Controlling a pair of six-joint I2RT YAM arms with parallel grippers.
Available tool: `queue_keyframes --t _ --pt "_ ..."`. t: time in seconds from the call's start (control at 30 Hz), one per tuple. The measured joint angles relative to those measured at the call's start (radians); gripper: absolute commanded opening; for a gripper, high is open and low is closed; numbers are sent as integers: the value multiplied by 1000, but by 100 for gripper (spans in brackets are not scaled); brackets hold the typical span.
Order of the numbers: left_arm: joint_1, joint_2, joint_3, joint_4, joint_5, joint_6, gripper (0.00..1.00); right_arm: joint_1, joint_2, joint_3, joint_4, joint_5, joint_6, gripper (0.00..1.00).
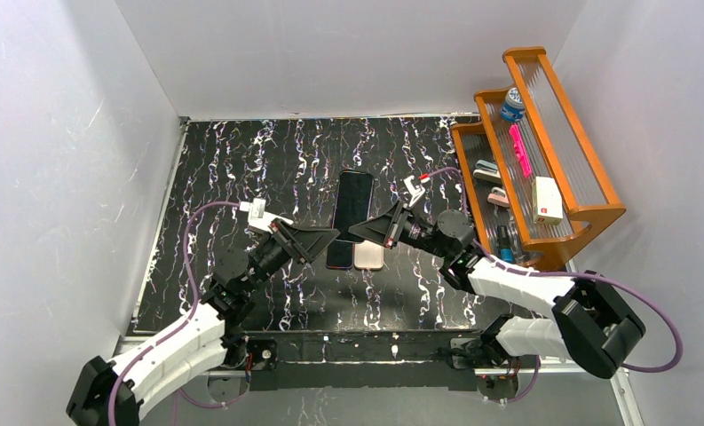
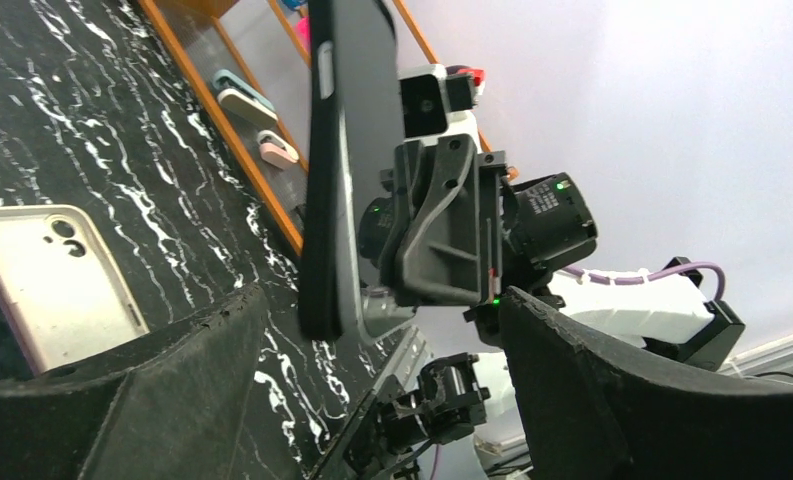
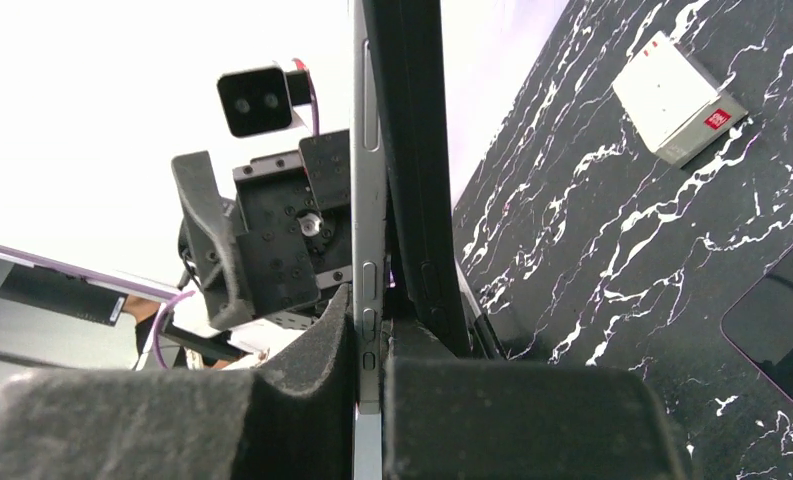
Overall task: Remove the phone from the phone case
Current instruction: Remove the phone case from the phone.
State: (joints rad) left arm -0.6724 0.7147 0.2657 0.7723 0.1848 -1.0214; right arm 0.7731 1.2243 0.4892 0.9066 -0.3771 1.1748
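Note:
The grey phone [image 3: 369, 200] is held up edge-on above the table, and my right gripper [image 3: 372, 352] is shut on its near end. The black phone case [image 3: 414, 150] has splayed away from the phone on one side, beside the right finger. From the left wrist, the case [image 2: 319, 180] and the phone's grey frame [image 2: 348, 260] hang just beyond my left gripper [image 2: 382, 345], which is open with a finger on each side and nothing between them. From above, the two grippers [image 1: 323, 238] [image 1: 372, 232] face each other at the phone's near end.
A pale pink-rimmed case [image 2: 57, 280] and a dark phone [image 1: 338, 255] lie on the marble table under the arms. A wooden rack [image 1: 588, 182] with several small items stands at the right. A small white box [image 3: 680, 98] lies on the table.

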Motion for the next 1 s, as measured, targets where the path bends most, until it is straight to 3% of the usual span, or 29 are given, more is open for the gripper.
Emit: queue_keyframes --t 0.23,0.53,0.77,1.0 --pt "0 -106 -34 -100 -50 70 74 -7 -50 -9 -35 25 0 1" --pt "0 -75 -44 -149 -81 102 66 -7 -58 -9 -47 27 0 1" --pt "0 -67 -45 -148 -89 127 53 -8 -83 -9 -76 22 -2 1" --pt "4 -20 -44 -126 -64 132 56 -8 -111 -9 -104 15 -15 1"
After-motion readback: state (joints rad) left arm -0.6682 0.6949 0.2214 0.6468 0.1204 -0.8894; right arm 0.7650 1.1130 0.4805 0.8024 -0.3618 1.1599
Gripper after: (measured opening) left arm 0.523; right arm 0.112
